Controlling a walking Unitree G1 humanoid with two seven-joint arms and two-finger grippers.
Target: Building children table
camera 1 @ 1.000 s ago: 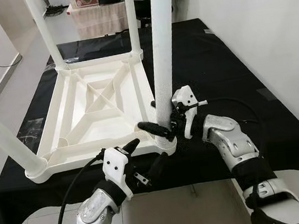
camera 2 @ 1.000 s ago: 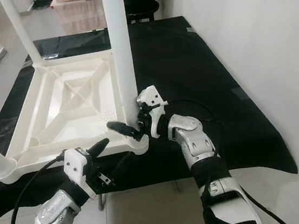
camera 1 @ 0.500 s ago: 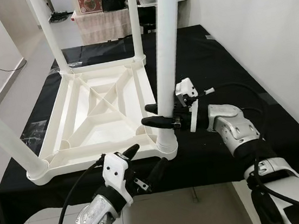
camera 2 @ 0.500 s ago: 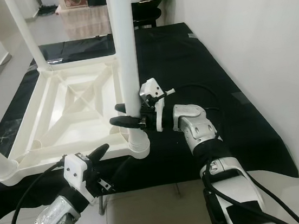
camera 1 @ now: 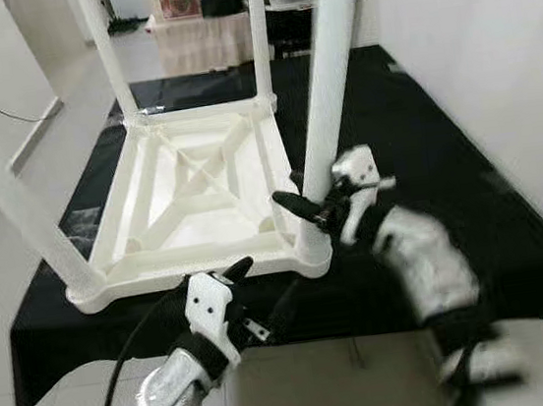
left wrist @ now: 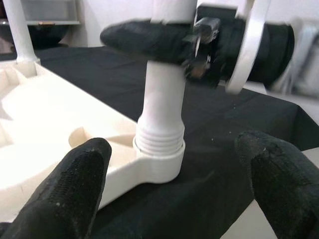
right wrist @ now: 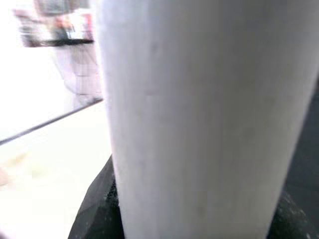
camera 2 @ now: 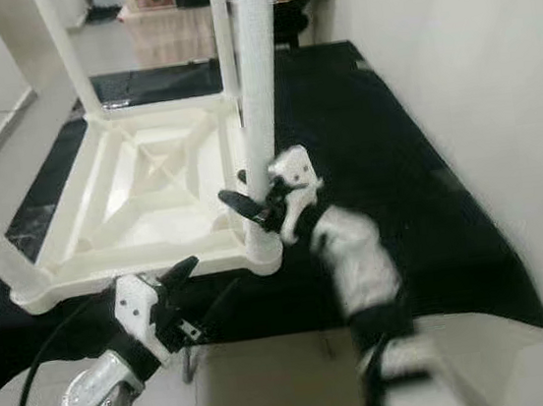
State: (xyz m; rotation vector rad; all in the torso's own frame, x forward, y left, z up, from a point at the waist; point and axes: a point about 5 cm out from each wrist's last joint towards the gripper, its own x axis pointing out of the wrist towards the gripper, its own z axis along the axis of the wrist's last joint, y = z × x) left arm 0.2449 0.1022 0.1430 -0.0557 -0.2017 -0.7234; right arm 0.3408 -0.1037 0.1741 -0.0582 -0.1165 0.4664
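Observation:
A white children's table [camera 1: 200,187] lies upside down on a black-covered table [camera 1: 423,145], its legs pointing up. My right gripper [camera 1: 300,192] is shut on the near right leg [camera 1: 329,87] just above its socket [left wrist: 159,149], one black finger in front of it and one behind. In the right wrist view that leg [right wrist: 199,114] stands right against the camera. My left gripper [camera 1: 262,285] is open with nothing in it, hanging in front of the table's near edge, below and left of that leg. Its fingertips [left wrist: 75,189] point at the socket.
A white wall [camera 1: 490,47] runs along the right side. Pale floor tiles [camera 1: 13,195] lie to the left and in front. A covered stand with boxes [camera 1: 194,14] stands at the back. The other legs [camera 1: 108,45] rise at the far and left corners.
The whole view has shifted, so the camera moved. My right arm is now blurred and reaches the leg from lower down, the gripper still around it. The left gripper stays open.

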